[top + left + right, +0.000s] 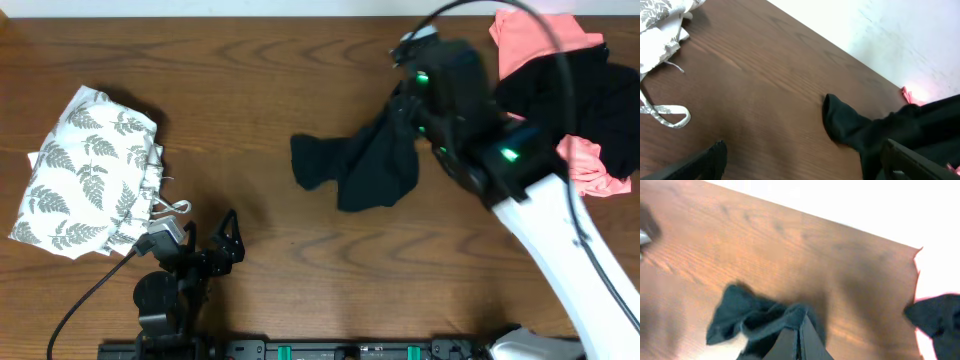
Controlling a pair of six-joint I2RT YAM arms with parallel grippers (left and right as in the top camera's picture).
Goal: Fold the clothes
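A crumpled black T-shirt (355, 170) lies in the middle of the table, one end drawn up toward my right gripper (800, 322). That gripper is shut on a bunched fold of the black T-shirt (750, 320); in the overhead view the wrist hides its fingers. A white garment printed with fern leaves (90, 170) sits folded at the left. My left gripper (205, 240) is held above the table near the front edge, open with nothing between its fingers (710, 160). It faces the black T-shirt (875, 130), with the fern garment (660, 30) to its left.
At the back right corner lies a heap of clothes: a coral-pink top (540, 35), black fabric (580, 95) and more pink (590, 165). A loose tie loop (670, 112) from the fern garment lies on the wood near my left gripper.
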